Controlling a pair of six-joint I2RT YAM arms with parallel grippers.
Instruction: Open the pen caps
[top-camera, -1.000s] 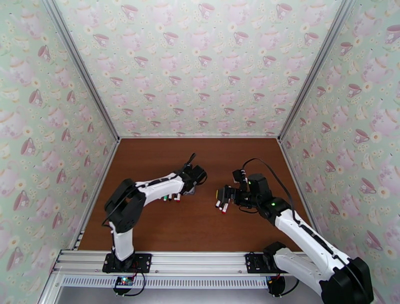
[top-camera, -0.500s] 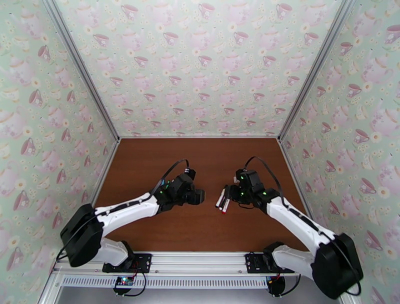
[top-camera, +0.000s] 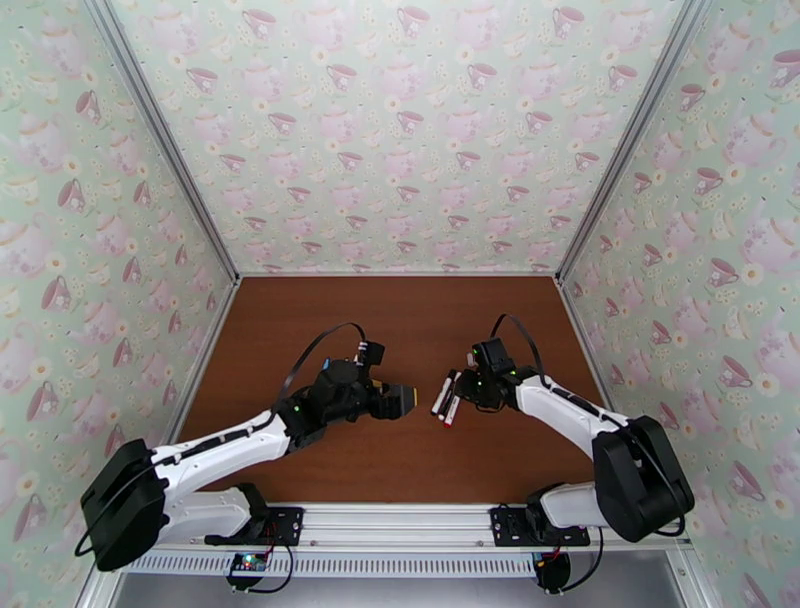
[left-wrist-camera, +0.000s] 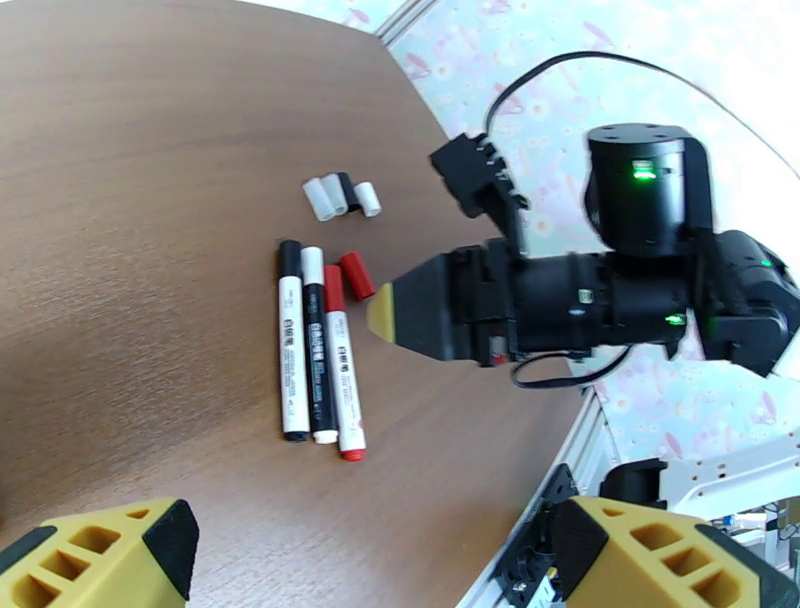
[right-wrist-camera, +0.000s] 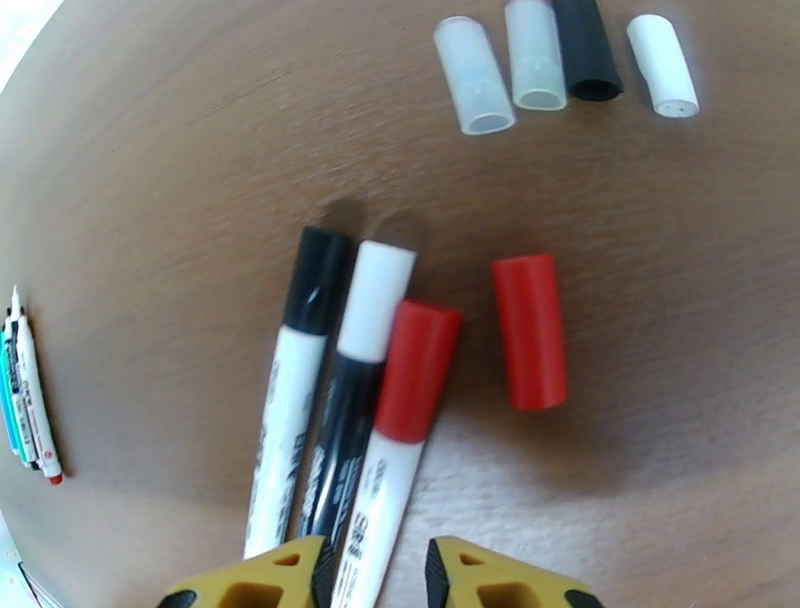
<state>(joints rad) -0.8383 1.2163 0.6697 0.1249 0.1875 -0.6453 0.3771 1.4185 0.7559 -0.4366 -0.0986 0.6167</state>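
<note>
Three pens (right-wrist-camera: 350, 400) lie side by side on the brown table (top-camera: 400, 320). One wears a black cap (right-wrist-camera: 317, 280), the middle one a white end (right-wrist-camera: 378, 298), the third a red cap (right-wrist-camera: 418, 370). A loose red cap (right-wrist-camera: 530, 330) lies just right of them. Further off, two clear caps (right-wrist-camera: 475, 75), a black cap (right-wrist-camera: 585, 50) and a white cap (right-wrist-camera: 662, 65) lie in a row. My right gripper (right-wrist-camera: 372, 578) hovers low over the pens' barrels, narrowly open, empty. My left gripper (left-wrist-camera: 390, 560) is wide open, facing the pens (left-wrist-camera: 318, 345) and the right gripper (left-wrist-camera: 385, 310).
Another group of pens (right-wrist-camera: 22, 400) with green and blue parts lies far to the left in the right wrist view. Wallpapered walls (top-camera: 400, 150) close in the table on three sides. The two grippers (top-camera: 400, 400) (top-camera: 462, 385) stand close together at mid-table.
My left arm has swung down and rightward, its gripper now pointing at the right gripper. The right arm's elbow has moved inward toward mid-table, the gripper staying by the three pens.
</note>
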